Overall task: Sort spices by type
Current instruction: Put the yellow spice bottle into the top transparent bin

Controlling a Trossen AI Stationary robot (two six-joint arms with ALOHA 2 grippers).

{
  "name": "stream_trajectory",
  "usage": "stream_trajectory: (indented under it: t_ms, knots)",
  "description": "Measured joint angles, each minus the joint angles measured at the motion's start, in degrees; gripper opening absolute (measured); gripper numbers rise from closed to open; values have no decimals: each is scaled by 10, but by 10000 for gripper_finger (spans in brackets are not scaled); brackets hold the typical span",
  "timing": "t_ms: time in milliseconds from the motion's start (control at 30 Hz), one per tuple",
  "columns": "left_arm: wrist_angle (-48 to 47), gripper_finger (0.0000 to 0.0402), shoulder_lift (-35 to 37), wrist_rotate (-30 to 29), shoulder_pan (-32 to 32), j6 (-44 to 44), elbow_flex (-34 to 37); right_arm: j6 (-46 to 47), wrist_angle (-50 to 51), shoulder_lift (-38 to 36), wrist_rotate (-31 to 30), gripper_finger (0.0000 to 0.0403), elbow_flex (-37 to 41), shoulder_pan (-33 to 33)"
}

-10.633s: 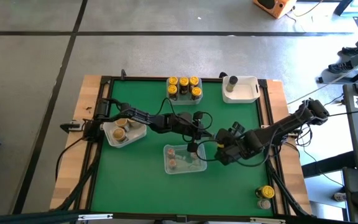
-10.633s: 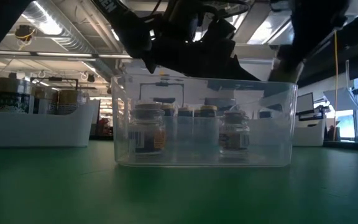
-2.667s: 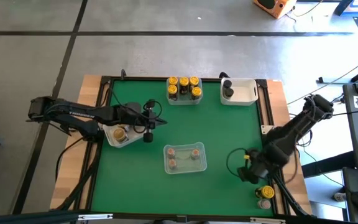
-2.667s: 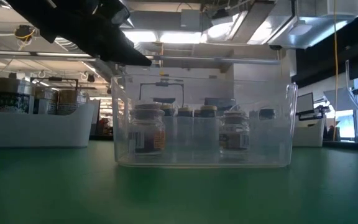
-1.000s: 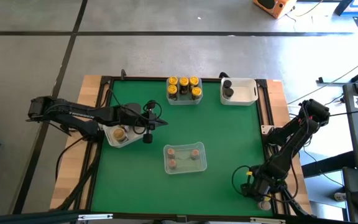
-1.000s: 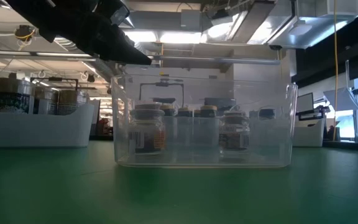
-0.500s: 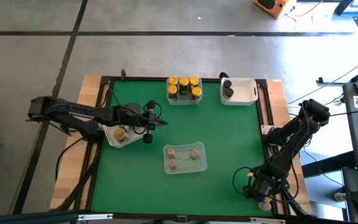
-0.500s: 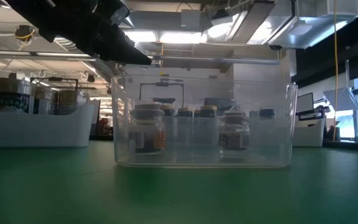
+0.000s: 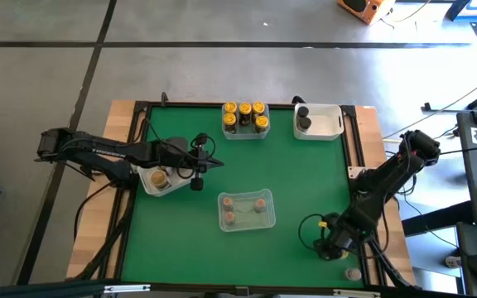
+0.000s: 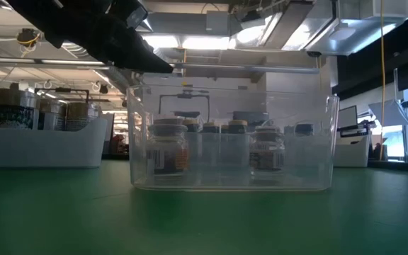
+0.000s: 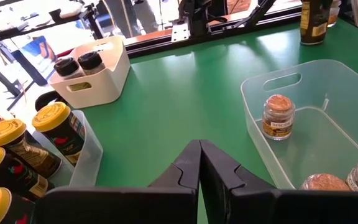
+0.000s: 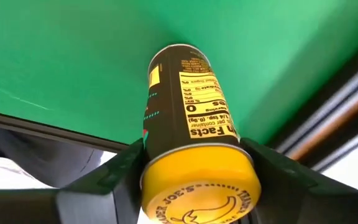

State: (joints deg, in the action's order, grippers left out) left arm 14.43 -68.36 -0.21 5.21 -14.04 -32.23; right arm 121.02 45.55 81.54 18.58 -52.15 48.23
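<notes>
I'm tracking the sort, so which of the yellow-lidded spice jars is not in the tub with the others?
The yellow-lidded jar clamped in the right gripper, above the table's near right corner. The other yellow-lidded jars stand together in the clear tub at the far edge.

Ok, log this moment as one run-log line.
right tool: shut on yellow-lid jar, near table corner | left tool: shut, empty, beside white tub
</notes>
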Motion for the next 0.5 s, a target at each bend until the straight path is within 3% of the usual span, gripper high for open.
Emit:
stream_trajectory:
  t_ms: [200,500]
  knots:
    - [0,3,0,0,0,0,0,-94,44,2,-25,238,-15,-46]
    - [0,4,0,0,0,0,0,-230,179,4,-146,230,-90,-116]
